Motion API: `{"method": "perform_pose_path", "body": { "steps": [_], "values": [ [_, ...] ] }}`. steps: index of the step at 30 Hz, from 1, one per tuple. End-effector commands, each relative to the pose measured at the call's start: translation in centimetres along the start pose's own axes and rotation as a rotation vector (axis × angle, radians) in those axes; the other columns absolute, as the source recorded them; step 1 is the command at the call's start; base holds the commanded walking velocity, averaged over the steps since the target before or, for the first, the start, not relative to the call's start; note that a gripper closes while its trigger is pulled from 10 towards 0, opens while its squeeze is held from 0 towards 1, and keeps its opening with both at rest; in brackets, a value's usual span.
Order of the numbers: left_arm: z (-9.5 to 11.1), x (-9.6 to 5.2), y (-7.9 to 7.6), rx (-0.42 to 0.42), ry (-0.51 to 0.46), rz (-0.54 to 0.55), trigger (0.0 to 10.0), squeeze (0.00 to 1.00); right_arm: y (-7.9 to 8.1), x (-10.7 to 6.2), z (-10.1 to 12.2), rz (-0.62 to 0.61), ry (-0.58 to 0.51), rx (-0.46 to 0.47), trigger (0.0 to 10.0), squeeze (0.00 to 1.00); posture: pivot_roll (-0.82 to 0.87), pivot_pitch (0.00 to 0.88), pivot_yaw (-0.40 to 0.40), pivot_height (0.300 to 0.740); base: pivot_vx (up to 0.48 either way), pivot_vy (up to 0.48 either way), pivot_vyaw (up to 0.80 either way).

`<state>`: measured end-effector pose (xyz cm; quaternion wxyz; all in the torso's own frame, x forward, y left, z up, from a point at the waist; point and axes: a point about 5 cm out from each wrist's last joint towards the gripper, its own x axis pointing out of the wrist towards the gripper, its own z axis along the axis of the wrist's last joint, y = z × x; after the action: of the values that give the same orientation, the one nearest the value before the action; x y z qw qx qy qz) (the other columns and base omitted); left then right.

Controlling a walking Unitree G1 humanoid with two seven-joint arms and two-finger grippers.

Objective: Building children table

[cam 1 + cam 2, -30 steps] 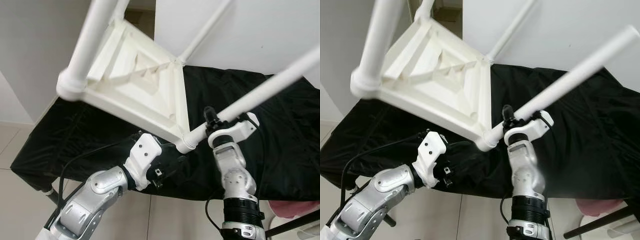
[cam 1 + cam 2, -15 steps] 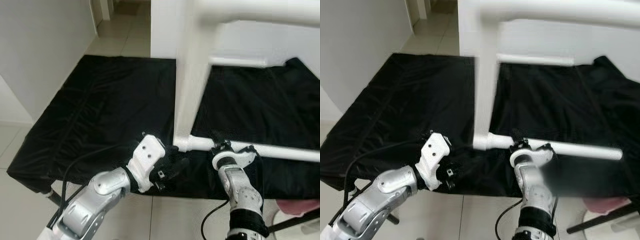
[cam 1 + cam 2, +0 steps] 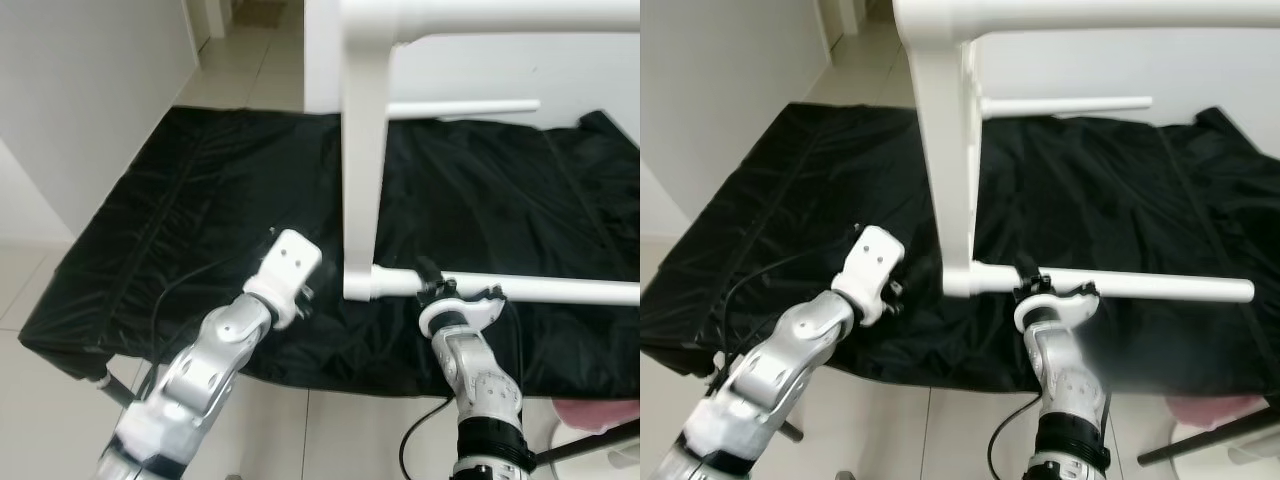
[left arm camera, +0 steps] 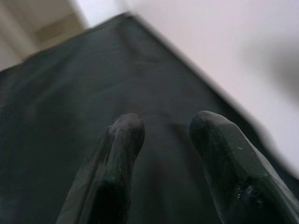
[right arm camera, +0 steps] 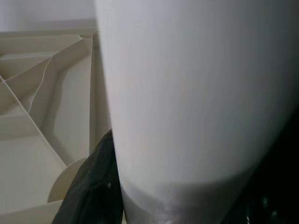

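Observation:
The white children's table [image 3: 362,180] stands on its side over the black cloth, its top an upright slab. Its legs point to the right: a near low leg [image 3: 545,290], a far one [image 3: 460,107] and one across the top [image 3: 500,14]. My right gripper [image 3: 431,282] is shut on the near low leg close to the slab. In the right wrist view that leg [image 5: 187,93] sits between black fingers [image 5: 93,186], beside the ribbed underside [image 5: 42,116]. My left gripper [image 4: 163,126] hangs open over the cloth, left of the slab's lower corner and apart from it.
A black cloth [image 3: 190,220] covers the low work surface, whose front edge lies just before my arms. White walls stand to the left and behind. Tiled floor [image 3: 40,290] shows at the left and below. A pink object [image 3: 590,415] lies at the lower right.
The table swung from a tilt overhead down onto its side, slab upright, with the right gripper still on the leg. The left gripper let go of the corner and moved forward.

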<state>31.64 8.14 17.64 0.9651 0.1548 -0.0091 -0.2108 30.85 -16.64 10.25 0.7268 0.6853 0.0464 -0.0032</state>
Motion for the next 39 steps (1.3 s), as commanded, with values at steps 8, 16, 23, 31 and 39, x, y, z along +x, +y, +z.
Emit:
{"method": "perform_pose_path", "body": {
  "steps": [8,16,23,31,39],
  "values": [
    [2.5,4.3,5.7,0.079,0.093,0.453,10.0,0.00,-1.2,-1.6,-2.7,-0.020,0.023,0.111,10.0,0.00,0.02,0.104,0.042,0.740,0.000,0.000,0.00],
    [8.5,6.7,6.1,-0.005,-0.041,0.482,10.0,0.00,-0.5,-3.8,-1.7,-0.007,-0.005,0.103,10.0,1.00,0.02,0.114,0.026,0.740,0.000,0.000,0.00],
    [12.7,8.1,5.4,0.015,-0.135,0.470,10.0,0.00,-0.7,-5.5,-0.5,-0.039,-0.045,0.078,10.0,1.00,0.01,0.119,0.024,0.740,0.000,0.000,0.00],
    [15.0,8.8,4.9,0.053,-0.187,0.465,10.0,0.00,-0.8,-8.3,0.4,-0.078,-0.059,0.082,10.0,0.00,0.00,0.124,0.017,0.740,0.000,0.000,0.00],
    [15.9,9.2,4.5,0.047,-0.207,0.455,10.0,0.00,-0.1,-10.6,0.9,-0.012,-0.030,0.104,10.0,0.00,-0.02,0.129,0.022,0.740,0.000,0.000,0.00]
  ]
}}
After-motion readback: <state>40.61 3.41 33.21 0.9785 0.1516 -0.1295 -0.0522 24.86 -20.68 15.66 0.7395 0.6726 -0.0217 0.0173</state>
